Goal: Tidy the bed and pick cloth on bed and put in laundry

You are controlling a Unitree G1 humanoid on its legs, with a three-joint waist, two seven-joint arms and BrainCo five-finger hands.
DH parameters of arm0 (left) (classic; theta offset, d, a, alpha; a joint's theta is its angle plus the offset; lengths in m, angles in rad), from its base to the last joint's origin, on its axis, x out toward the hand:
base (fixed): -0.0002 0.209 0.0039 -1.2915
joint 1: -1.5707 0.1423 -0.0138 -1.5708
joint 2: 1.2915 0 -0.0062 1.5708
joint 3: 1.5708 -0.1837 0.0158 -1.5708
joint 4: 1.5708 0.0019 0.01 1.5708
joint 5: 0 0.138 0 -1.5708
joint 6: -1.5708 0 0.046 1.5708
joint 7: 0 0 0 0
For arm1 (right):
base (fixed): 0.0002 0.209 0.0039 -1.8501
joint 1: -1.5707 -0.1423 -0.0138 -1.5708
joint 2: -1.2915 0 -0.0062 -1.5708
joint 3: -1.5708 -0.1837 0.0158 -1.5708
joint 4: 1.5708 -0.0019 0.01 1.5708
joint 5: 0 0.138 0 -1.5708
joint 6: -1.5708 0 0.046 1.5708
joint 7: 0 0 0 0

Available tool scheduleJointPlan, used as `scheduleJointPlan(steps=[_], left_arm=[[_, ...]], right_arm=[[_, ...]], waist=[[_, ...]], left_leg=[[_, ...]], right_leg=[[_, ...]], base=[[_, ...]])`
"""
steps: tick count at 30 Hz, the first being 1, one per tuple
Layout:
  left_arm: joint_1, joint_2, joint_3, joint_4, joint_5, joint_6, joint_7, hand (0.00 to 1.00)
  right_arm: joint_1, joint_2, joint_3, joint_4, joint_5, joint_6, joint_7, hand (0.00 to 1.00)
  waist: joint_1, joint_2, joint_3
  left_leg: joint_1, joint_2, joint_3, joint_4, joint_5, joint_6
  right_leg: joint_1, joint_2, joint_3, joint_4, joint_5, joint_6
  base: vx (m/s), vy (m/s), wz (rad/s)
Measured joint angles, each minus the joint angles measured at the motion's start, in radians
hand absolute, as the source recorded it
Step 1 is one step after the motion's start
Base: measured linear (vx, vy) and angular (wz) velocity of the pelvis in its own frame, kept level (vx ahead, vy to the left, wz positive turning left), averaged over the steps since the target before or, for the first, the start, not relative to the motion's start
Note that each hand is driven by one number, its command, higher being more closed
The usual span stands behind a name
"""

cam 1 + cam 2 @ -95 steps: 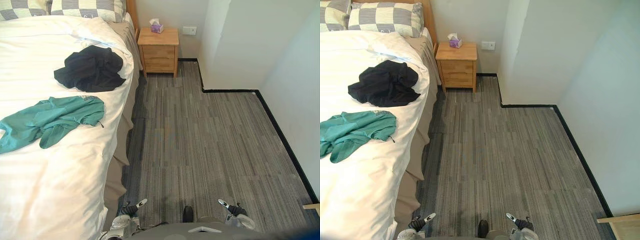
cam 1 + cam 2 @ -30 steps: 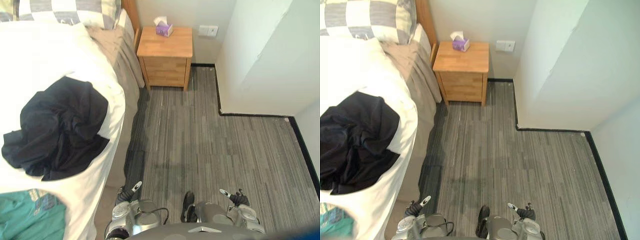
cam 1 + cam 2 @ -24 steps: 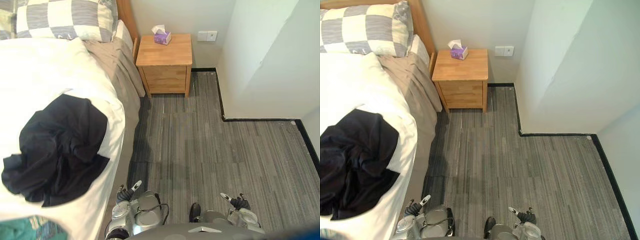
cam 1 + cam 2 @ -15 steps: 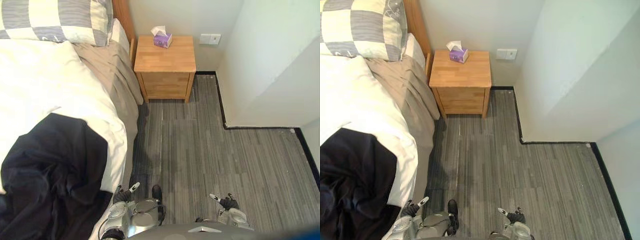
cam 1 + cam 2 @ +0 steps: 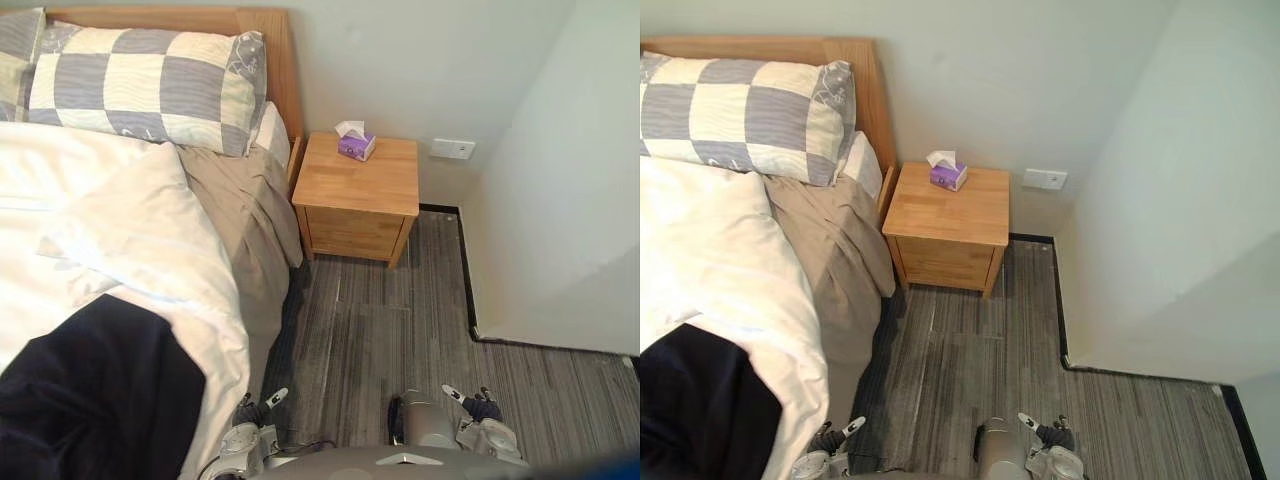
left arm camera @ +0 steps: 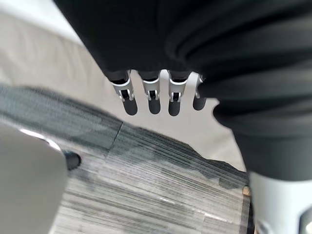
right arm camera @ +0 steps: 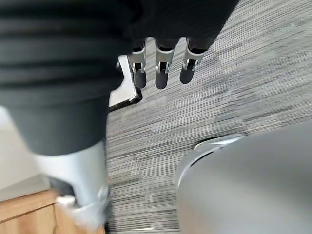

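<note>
Where the bed [image 5: 130,220] edge drops, open floor [image 5: 370,340] runs to nightstand [image 5: 360,195] and wall [image 5: 560,200]. On bed by that edge: black cloth [image 5: 90,400], near left hand [image 5: 255,408]; it and right hand [image 5: 468,402] have fingers straight, empty.

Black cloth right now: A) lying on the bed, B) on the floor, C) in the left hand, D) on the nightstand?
A: the black cloth lies on the bed; the left hand and right hand both have straight fingers and hold nothing.
</note>
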Motion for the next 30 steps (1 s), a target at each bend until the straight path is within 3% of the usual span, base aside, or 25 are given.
scheduleJointPlan(steps=[3,5,7,10,12,15,16,17,18,19,21,22,24,25,28,29,30], left_arm=[[-0.008,-0.023,0.049,-0.005,0.019,-0.006,0.000,0.00],[-0.009,-0.036,0.055,-0.005,0.019,-0.012,0.000,0.00],[-0.006,-0.038,0.071,-0.029,0.018,-0.018,-0.005,0.00],[0.006,-0.043,0.104,-0.078,0.003,-0.022,-0.009,0.00],[0.014,-0.057,0.103,-0.088,-0.026,-0.028,-0.009,0.00],[0.017,-0.051,0.102,-0.091,-0.031,-0.035,-0.008,0.00],[0.016,-0.049,0.101,-0.090,-0.038,-0.036,-0.008,0.00],[0.015,-0.046,0.099,-0.083,-0.049,-0.036,-0.008,0.00],[0.015,-0.039,0.089,-0.081,-0.053,-0.036,-0.009,0.00],[0.015,-0.014,0.067,-0.079,-0.055,-0.036,-0.009,0.00],[0.013,0.029,0.010,-0.081,-0.055,-0.035,-0.010,0.00],[0.013,0.040,-0.001,-0.080,-0.055,-0.029,-0.012,0.00],[0.017,0.058,-0.043,-0.078,-0.053,-0.014,-0.031,0.00],[0.018,0.061,-0.050,-0.077,-0.053,-0.014,-0.041,0.00],[0.023,0.065,-0.070,-0.073,-0.044,-0.014,-0.060,0.00],[0.019,0.053,-0.076,-0.066,-0.041,-0.013,-0.063,0.00],[0.017,0.053,-0.080,-0.065,-0.036,-0.010,-0.068,0.00]], right_arm=[[-0.013,0.014,0.005,0.002,-0.006,0.000,0.001,0.00],[-0.011,0.008,0.019,0.008,-0.008,0.001,0.001,0.00],[-0.003,0.006,0.045,0.017,-0.008,0.002,0.002,0.00],[0.013,-0.002,0.088,-0.002,-0.011,0.001,0.001,0.00],[0.017,-0.006,0.083,-0.001,-0.017,0.001,0.000,0.00],[0.016,0.000,0.083,0.004,-0.038,0.004,0.001,0.00],[0.011,-0.001,0.083,0.011,-0.040,0.006,0.001,0.00],[0.005,-0.003,0.082,0.019,-0.047,0.011,0.001,0.00],[-0.001,0.002,0.082,0.032,-0.047,0.011,0.001,0.00],[-0.007,0.008,0.082,0.058,-0.048,0.015,0.001,0.00],[-0.023,0.024,0.080,0.094,-0.049,0.020,0.001,0.00],[-0.026,0.027,0.075,0.105,-0.049,0.023,0.001,0.00],[-0.020,0.039,0.036,0.118,-0.048,0.031,-0.001,0.00],[-0.018,0.040,0.035,0.118,-0.048,0.032,0.000,0.00],[-0.018,0.048,0.032,0.117,-0.049,0.031,0.001,0.00],[-0.018,0.038,0.005,0.119,-0.050,0.032,0.003,0.00],[-0.017,0.034,-0.006,0.119,-0.051,0.033,0.003,0.00]], waist=[[-0.010,0.005,0.007],[-0.008,0.010,0.005],[-0.001,0.004,0.012],[0.006,-0.001,0.006],[0.018,0.012,0.001],[0.025,0.003,-0.001],[0.024,0.004,-0.002],[0.022,0.005,-0.002],[0.025,-0.006,-0.004],[0.022,-0.032,-0.014],[0.029,-0.074,-0.010],[0.025,-0.080,-0.009],[0.015,-0.089,-0.009],[0.013,-0.092,-0.011],[0.011,-0.087,-0.027],[-0.003,-0.058,-0.026],[-0.007,-0.057,-0.024]], left_leg=[[0.034,0.011,0.026,-0.020,0.089,-0.023],[0.049,0.034,0.021,-0.002,0.126,-0.029],[0.010,0.064,0.012,0.157,0.129,-0.037],[-0.204,0.120,-0.034,0.620,0.161,-0.069],[-0.282,0.159,0.050,0.711,0.116,-0.053],[-0.329,0.137,0.168,0.502,0.074,-0.045],[-0.333,0.113,0.190,0.383,0.094,-0.038],[-0.335,0.082,0.235,0.237,0.141,-0.008],[-0.324,0.067,0.252,0.203,0.143,0.004],[-0.312,0.016,0.268,0.140,0.183,0.033],[-0.319,-0.037,0.341,0.110,0.211,0.060],[-0.321,-0.044,0.383,0.117,0.215,0.066],[-0.310,-0.052,0.583,0.138,0.223,0.080],[-0.306,-0.054,0.611,0.138,0.224,0.082],[-0.267,-0.119,0.527,-0.024,0.254,0.131],[-0.236,-0.129,0.454,-0.101,0.240,0.148],[-0.225,-0.133,0.436,-0.116,0.241,0.147]], right_leg=[[0.013,0.001,-0.024,0.052,-0.066,-0.036],[0.068,0.017,-0.048,0.025,-0.075,-0.049],[0.165,0.029,-0.077,-0.050,-0.097,-0.049],[0.273,0.037,-0.102,-0.133,-0.109,-0.049],[0.339,0.034,-0.117,-0.193,-0.099,-0.042],[0.399,-0.004,-0.139,-0.254,-0.082,-0.014],[0.412,-0.017,-0.151,-0.261,-0.078,-0.002],[0.421,-0.028,-0.166,-0.271,-0.075,0.020],[0.424,-0.042,-0.172,-0.273,-0.077,0.037],[0.422,-0.070,-0.201,-0.285,-0.066,0.061],[0.443,-0.118,-0.250,-0.314,-0.052,0.082],[0.461,-0.131,-0.274,-0.319,-0.048,0.089],[0.536,-0.163,-0.376,-0.314,-0.031,0.102],[0.545,-0.163,-0.397,-0.309,-0.028,0.103],[0.566,-0.143,-0.489,-0.265,-0.014,0.102],[0.546,-0.147,-0.539,-0.125,-0.015,0.102],[0.525,-0.167,-0.540,-0.038,-0.015,0.102]], base=[[0.31,-0.245,0.11],[0.30,-0.249,0.26],[0.18,-0.189,0.45],[0.12,-0.098,0.28],[0.19,0.001,0.05],[0.19,0.103,0.18],[0.30,0.236,0.32],[0.28,0.228,0.39],[0.27,0.219,0.66],[0.20,0.162,0.71],[0.21,0.213,0.79],[0.16,0.253,1.02],[0.06,0.222,1.26],[0.03,0.157,1.12],[0.03,0.060,1.13],[0.04,0.046,1.21],[0.09,0.046,1.37]])
